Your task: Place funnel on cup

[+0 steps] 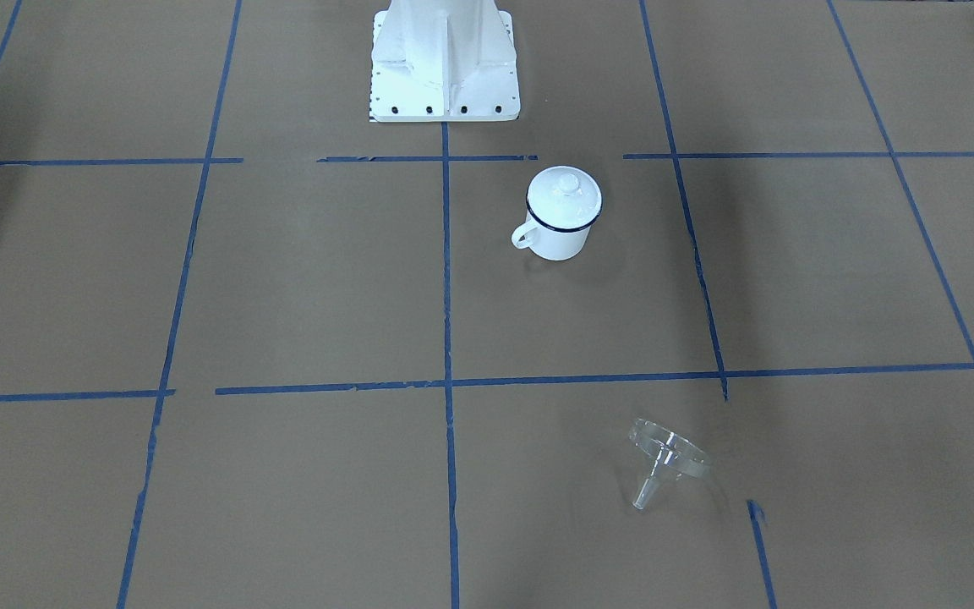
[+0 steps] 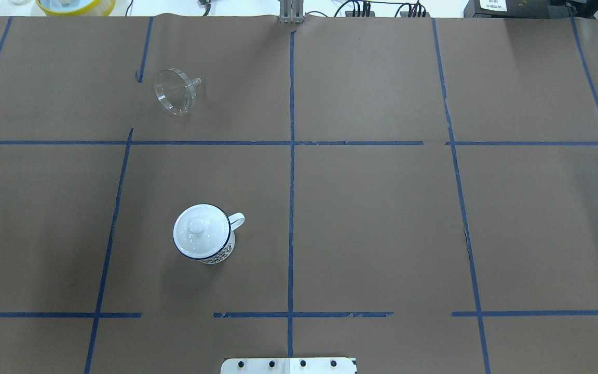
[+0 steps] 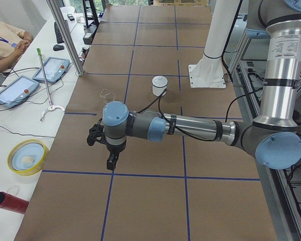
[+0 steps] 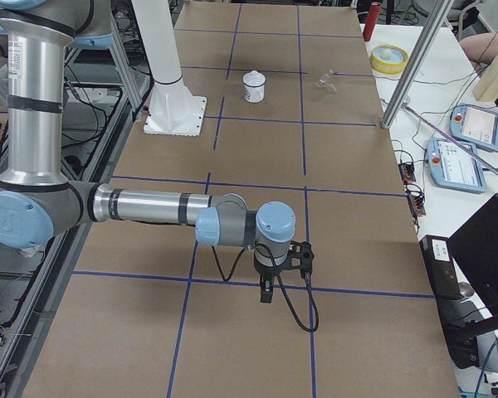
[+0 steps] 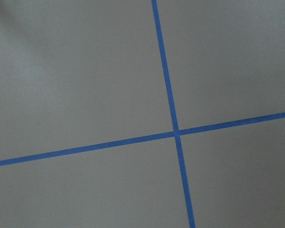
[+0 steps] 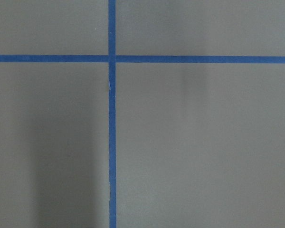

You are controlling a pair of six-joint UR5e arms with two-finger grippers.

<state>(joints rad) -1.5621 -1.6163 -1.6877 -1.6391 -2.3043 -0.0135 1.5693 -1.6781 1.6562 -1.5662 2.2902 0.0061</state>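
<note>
1 funnel point(image 1: 669, 450) lying on its side, far left of worktop point(image 1: 301, 288), well apart from 1 cup point(image 1: 559, 241); 1 lid point(image 1: 566, 193) on cup. Left arm point(image 3: 190, 128), right arm point(image 4: 149, 207): jaws spread.

The left arm point(image 3: 190, 128) is built of silver tubes joined by grey housings capped in pale blue. Black bands and a thin black cable are seen along it, and printed lettering is borne on the thick tube nearer the white pedestal point(image 1: 445, 59). The right arm point(image 4: 145, 206) is finished alike, with a black cable looped at the end farthest from the pedestal. Dark screws point(image 1: 429, 110) are set along the pedestal's foot plate point(image 1: 504, 108). The left gripper point(image 3: 111, 163) and the right gripper point(image 4: 266, 292) are black.
</note>
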